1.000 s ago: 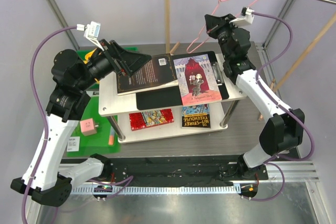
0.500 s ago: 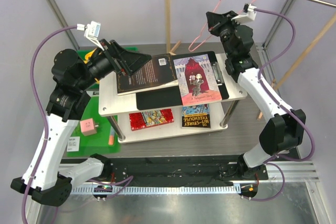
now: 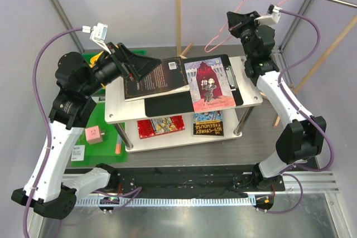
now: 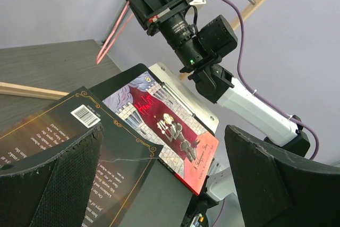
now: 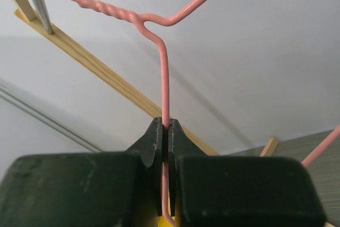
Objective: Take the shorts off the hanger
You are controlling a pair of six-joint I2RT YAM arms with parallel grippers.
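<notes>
Right arm (image 3: 273, 90) has swung up and to the right a bit, carrying the pink hanger (image 5: 163, 78) closer to the metal rail (image 5: 42, 9). Left claw (image 4: 164, 179) hangs wide open over the books (image 3: 159, 76) on the shelf (image 3: 118, 117). Right claw (image 5: 165, 127) is clamped tight on the hanger's wire.

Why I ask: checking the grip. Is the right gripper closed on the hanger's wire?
Yes, the right gripper is shut with the pink hanger wire pinched between its jaws.

- Left arm bent, its left gripper (image 3: 143, 64) level with jaws spread wide.
- Right arm reaching high, right gripper (image 5: 166, 131) pinched tight on the hanger (image 5: 164, 73).
</notes>
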